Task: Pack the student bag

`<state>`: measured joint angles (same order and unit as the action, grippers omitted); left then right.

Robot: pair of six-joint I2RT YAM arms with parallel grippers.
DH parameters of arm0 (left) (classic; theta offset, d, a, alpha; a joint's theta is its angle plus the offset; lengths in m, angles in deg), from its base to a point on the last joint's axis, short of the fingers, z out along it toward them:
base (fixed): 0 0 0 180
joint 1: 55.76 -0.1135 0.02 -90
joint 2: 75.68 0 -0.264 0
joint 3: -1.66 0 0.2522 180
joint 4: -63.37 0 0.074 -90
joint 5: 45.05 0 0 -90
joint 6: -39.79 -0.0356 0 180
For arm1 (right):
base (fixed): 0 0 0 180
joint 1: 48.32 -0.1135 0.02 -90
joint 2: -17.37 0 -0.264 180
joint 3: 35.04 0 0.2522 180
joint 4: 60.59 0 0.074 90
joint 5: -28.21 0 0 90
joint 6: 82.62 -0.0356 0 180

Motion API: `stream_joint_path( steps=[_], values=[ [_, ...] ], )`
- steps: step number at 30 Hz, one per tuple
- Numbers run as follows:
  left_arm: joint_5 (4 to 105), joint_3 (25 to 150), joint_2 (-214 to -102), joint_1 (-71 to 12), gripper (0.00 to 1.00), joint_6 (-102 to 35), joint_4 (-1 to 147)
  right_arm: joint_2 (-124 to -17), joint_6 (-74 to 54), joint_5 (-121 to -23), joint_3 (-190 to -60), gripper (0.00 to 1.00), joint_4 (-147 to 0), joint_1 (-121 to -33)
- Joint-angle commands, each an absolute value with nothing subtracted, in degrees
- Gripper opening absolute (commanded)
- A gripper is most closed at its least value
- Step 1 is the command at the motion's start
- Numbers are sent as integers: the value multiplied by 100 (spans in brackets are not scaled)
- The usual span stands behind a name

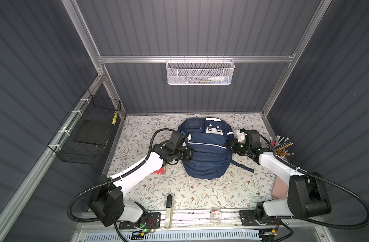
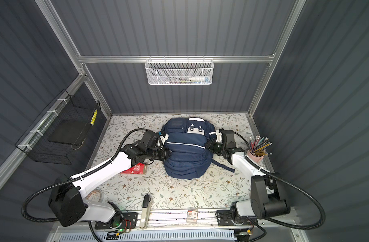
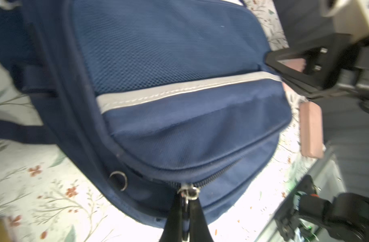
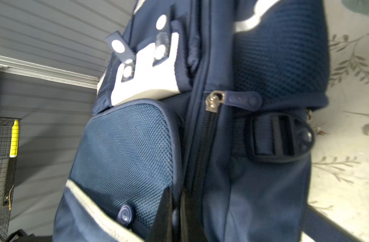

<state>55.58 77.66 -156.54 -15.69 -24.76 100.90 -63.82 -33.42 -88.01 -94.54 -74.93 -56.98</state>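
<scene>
We had the student bag (image 1: 204,150) lying flat on the table (image 1: 200,194), its long axis running away from our bases, squarely between our arms. Our left gripper (image 3: 186,202) was pinched on a zip pull (image 3: 189,191) at its left flank; our right gripper (image 4: 176,201) was clamped on fabric at its right flank, bracing, we judged, for the zip's travel

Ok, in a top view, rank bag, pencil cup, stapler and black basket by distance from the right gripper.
From the right gripper:
1. Bag, in its grip.
2. Pencil cup, right edge.
3. Stapler, front edge.
4. Black basket, left wall.
</scene>
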Motion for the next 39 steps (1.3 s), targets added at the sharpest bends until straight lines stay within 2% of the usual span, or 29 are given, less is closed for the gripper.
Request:
stream_joint_path(
  steps=[1, 2, 4, 6, 8, 9, 10, 15, 17, 19, 23, 25, 26, 28, 30, 31, 36, 39],
  values=[
    [5896, 7759, -15643, -1375, 0, -2432, 10214, -6420, -3219, -8053, -9689, 34, -7511, -5709],
    [5852, 7806, -15713, -1275, 0, -2394, 10210, -6316, -3173, -7825, -9725, 48, -7671, -5843],
    [5872, 7855, -15848, -1088, 0, -2233, 10037, -5908, -3226, -7585, -9664, 63, -7958, -6044],
    [5944, 7877, -15978, -986, 0, -2002, 9807, -5354, -3583, -7461, -9336, 75, -8058, -6139],
    [5929, 7942, -16134, -917, 0, -1758, 9646, -4743, -4045, -7451, -8877, 83, -8177, -6159],
    [5881, 7983, -16217, -886, 0, -1642, 9559, -4331, -4258, -7471, -8623, 90, -8125, -6174],
    [5883, 8000, -16295, -852, 0, -1555, 9447, -4067, -4418, -7448, -8450, 92, -8158, -6228],
    [6252, 8176, -16663, -747, 0, -1093, 8945, -3693, -4823, -7229, -8139, 88, -8283, -6995],
    [6287, 8187, -16672, -689, 0, -936, 8786, -3811, -4990, -7210, -7964, 82, -7957, -7208],
    [6219, 8245, -16683, -632, 0, -891, 8796, -4079, -5118, -7317, -7865, 72, -7564, -7334],
    [6339, 8153, -16647, -632, 0, -654, 8518, -4636, -5194, -7351, -7864, 67, -7033, -7421],
    [6221, 8183, -16621, -628, 0, -714, 8643, -4935, -5266, -7580, -7836, 58, -6824, -7437],
    [6127, 8211, -16621, -630, 0, -756, 8752, -4939, -5330, -7605, -7770, 57, -6762, -7492],
    [6059, 8255, -16659, -628, 0, -799, 8819, -4781, -5418, -7550, -7621, 60, -6833, -7600],
    [5986, 8315, -16755, -628, 0, -813, 8811, -4408, -5391, -7469, -7544, 70, -7181, -7635],
    [5975, 8364, -16829, -628, 0, -831, 8829, -4158, -5367, -7367, -7533, 72, -7457, -7659],
    [5972, 8546, -17036, -628, 0, -691, 8722, -3177, -5339, -7058, -7558, 74, -8539, -7689],
    [5809, 8593, -16902, -628, 0, -624, 8703, -3150, -5560, -7218, -7339, 73, -8315, -7697]
  ],
)
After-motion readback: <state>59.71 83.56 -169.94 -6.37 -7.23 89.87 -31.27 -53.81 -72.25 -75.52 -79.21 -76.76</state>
